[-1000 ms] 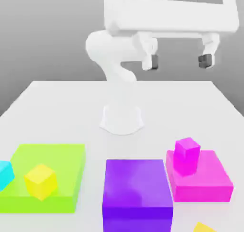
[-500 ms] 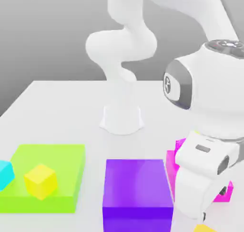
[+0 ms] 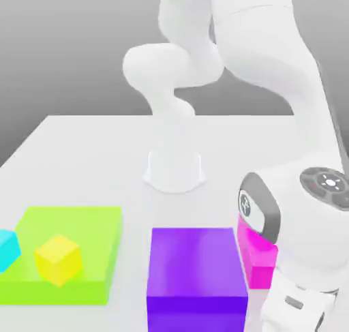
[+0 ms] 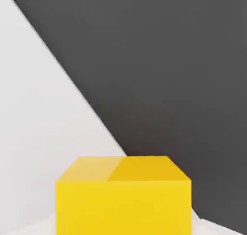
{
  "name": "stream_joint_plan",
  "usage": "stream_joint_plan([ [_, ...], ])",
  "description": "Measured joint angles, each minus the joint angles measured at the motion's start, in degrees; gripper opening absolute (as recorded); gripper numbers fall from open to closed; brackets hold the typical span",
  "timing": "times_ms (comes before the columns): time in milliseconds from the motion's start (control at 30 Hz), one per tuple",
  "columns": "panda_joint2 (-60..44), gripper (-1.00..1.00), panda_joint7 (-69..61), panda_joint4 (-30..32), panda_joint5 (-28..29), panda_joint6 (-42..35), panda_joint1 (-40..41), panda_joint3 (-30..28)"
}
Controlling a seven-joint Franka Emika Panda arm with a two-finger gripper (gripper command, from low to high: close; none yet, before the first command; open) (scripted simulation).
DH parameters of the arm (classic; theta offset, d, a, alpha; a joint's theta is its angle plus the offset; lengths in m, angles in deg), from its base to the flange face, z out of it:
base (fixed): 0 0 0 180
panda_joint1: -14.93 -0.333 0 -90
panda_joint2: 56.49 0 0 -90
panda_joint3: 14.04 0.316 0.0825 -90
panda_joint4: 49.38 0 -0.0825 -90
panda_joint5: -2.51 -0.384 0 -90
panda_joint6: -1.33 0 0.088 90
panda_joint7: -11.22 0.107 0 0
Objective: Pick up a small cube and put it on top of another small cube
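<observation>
Exterior view: we see the white arm bent down over the white table, its wrist low at the exterior view's right, at the table's near edge.
Hand view: we look at the amber small cube from close up; it sits on the white tabletop, with dark background behind it.
Gripper: we cannot see the fingers themselves; the jaws are closed only to the cube's width, and with the amber cube directly before the hand camera we take it as clamped between them, though the contact itself is not visible to us.
Small cube location: at the near edge of the table, under the lowered wrist; in the exterior view the arm hides it.
Magenta flat block: we see a part of it just beside the arm's wrist; the wrist covers the rest of it and whatever sits on top.
Purple block: large, just beside the magenta block, toward the exterior view's left.
Green flat block: well apart, at the exterior view's left.
Lemon-yellow cube: resting on the green block.
Cyan cube: at the frame's left edge, resting on the green block.
</observation>
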Motion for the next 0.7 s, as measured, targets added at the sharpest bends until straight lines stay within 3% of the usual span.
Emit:
stream_joint_plan([
  [300,18.41,-1.0,-11.48,12.99,-0.17,-5.5,-0.39,4.3],
  [700,43.36,-1.0,-34.41,32.92,-6.07,-10.34,-7.65,5.68],
])
